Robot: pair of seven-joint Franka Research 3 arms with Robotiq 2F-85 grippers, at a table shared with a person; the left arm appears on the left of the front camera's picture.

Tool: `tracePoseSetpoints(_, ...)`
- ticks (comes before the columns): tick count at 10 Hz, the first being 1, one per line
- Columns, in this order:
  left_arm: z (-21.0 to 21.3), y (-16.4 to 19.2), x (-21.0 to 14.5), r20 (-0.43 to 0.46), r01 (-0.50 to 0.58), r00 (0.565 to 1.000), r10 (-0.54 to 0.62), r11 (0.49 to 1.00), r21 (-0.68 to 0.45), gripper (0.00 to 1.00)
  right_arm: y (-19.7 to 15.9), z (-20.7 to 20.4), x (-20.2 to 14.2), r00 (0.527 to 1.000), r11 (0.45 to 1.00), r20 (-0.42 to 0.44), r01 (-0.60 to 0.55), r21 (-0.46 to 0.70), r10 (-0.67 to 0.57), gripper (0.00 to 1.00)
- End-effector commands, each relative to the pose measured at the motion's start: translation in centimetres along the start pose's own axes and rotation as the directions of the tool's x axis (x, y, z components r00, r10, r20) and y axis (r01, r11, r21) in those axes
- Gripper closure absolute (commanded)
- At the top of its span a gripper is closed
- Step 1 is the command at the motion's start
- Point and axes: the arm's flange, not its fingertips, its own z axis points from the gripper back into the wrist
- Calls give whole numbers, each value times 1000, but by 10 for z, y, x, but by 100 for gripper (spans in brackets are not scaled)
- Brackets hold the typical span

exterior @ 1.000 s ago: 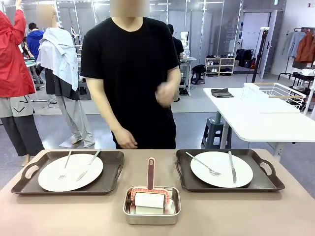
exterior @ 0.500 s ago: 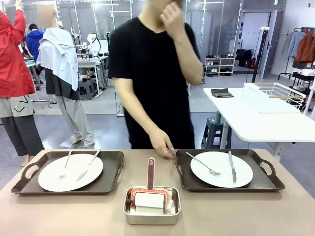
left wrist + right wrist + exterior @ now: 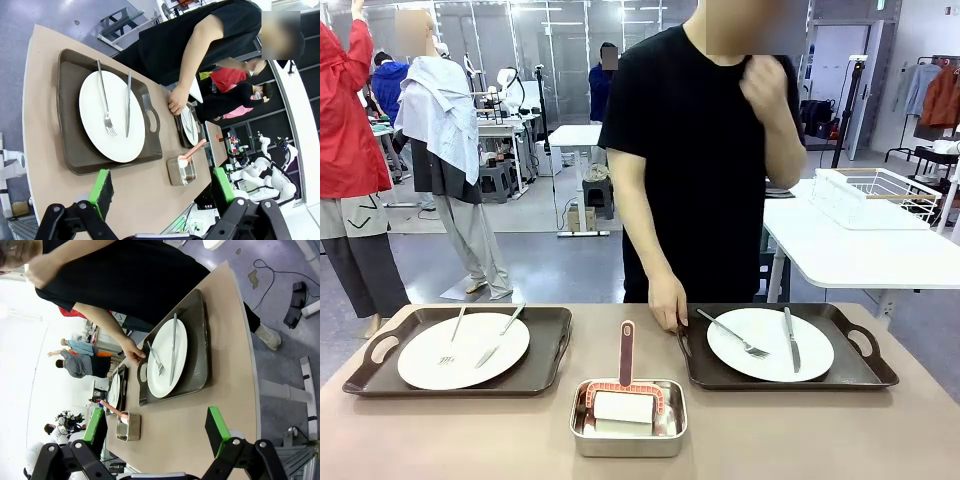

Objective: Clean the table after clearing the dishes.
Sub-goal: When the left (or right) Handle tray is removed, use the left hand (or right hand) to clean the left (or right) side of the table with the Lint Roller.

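The left end effector [image 3: 162, 184] and the right end effector [image 3: 156, 424] are wide open, holding nothing. A person's hand [image 3: 668, 300] touches one tray [image 3: 865, 377] at the far edge of the table [image 3: 770, 440].

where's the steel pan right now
In the front view the pan sits centred near the robot's edge of the table, between the left tray and right tray, holding a roller.
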Motion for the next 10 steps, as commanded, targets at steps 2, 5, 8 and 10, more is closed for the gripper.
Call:
tracePoseSetpoints(2,3,0,-2,2,13,1000,-13,1000,-10,0,1,1,0,1000,1000,-15,-5,-5,5,0)
tracePoseSetpoints(5,3,0,-2,2,13,1000,-13,1000,-10,0,1,1,0,1000,1000,-15,-5,-5,5,0)
tracePoseSetpoints(8,3,0,-2,2,13,1000,-13,1000,-10,0,1,1,0,1000,1000,-15,-5,-5,5,0)
tracePoseSetpoints(10,3,0,-2,2,13,1000,-13,1000,-10,0,1,1,0,1000,1000,-15,-5,-5,5,0)
